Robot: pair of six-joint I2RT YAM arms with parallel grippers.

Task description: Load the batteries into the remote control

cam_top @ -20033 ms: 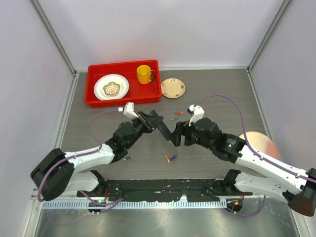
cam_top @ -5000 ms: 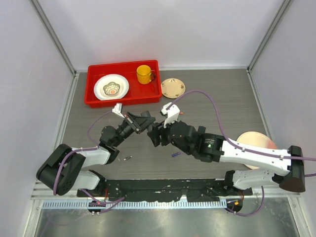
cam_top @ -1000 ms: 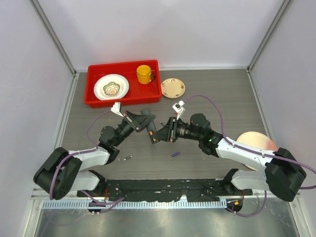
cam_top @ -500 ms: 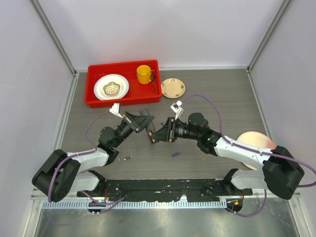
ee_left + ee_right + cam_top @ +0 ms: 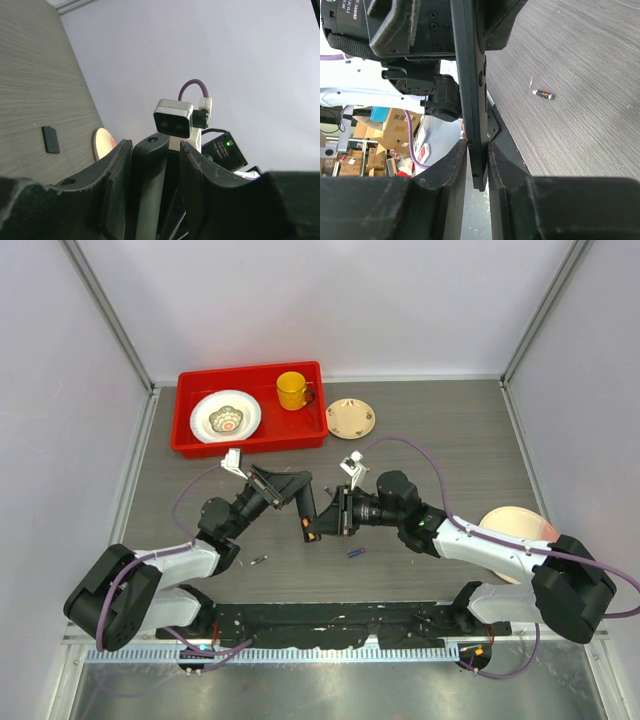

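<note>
We see the remote [image 5: 307, 508] up off the counter [image 5: 450, 440], mid-scene — R jaws pinching its near end, L jaws slightly spread round its far end. One battery [image 5: 354, 553] lies on the counter, near-right of it.

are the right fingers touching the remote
Touching. The right wrist view shows both right fingers pressed against the flat sides of the remote, clamping its end with no gap.

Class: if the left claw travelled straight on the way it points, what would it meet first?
The remote, standing between its fingers and gripped by the right claw, though depth is unclear.
</note>
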